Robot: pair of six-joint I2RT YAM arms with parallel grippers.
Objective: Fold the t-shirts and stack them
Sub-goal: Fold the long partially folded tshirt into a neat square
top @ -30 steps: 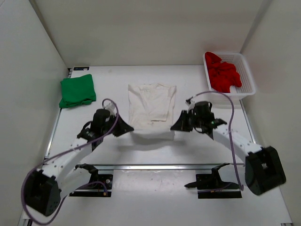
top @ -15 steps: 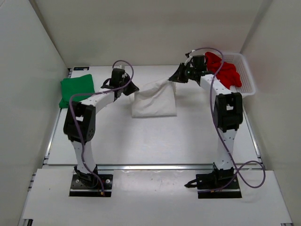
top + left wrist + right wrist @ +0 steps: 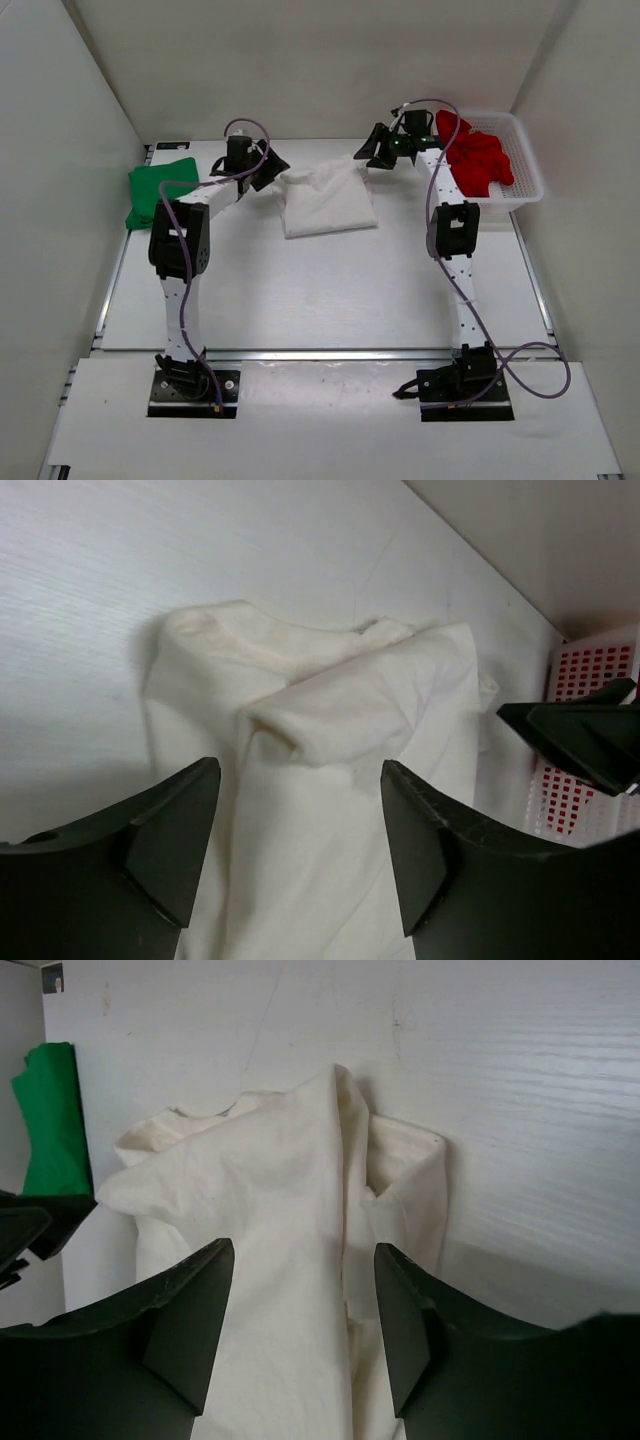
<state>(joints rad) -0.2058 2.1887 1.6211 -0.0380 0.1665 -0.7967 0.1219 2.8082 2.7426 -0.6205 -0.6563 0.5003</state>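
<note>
Fingers (image 3: 165, 845) of the left gripper (image 3: 300, 775) and right gripper (image 3: 302, 1255) stand wide apart, gripping nothing — the white t-shirt (image 3: 328, 200) lies folded between the two pairs. Green t-shirt (image 3: 160, 193): outside the left fingers; red t-shirt (image 3: 478, 158) — behind the right ones, in the basket (image 3: 528, 168).

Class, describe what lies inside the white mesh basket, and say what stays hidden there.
The red t-shirt lies bunched inside the basket, filling most of it. The floor beneath it is covered, so anything underneath cannot be seen.
</note>
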